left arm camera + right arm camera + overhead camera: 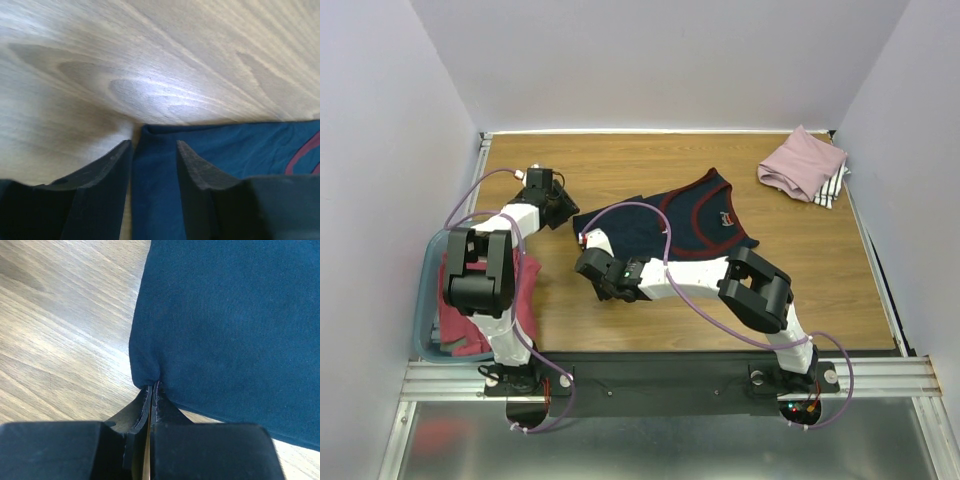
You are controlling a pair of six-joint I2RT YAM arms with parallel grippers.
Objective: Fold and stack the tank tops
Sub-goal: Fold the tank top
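Observation:
The navy tank top [685, 222] with maroon trim lies spread in the middle of the table. My right gripper [152, 386] is shut on its near-left corner, the navy cloth [225, 315] bunching at the fingertips; from above it sits at the top's left edge [589, 241]. My left gripper [153, 144] is open, its fingers straddling a far-left edge of the same top [225, 145] without pinching it; overhead it is just left of the cloth [568, 210]. A folded dusty pink tank top [802, 163] rests on a striped white one [834, 187] at the back right. Red tank tops [525, 290] fill the tub.
A translucent teal tub [424, 300] stands at the table's left edge beside the left arm. Purple cables loop from both arms over the table. Walls close in the left, back and right sides. Bare wood [820, 270] lies right of the navy top.

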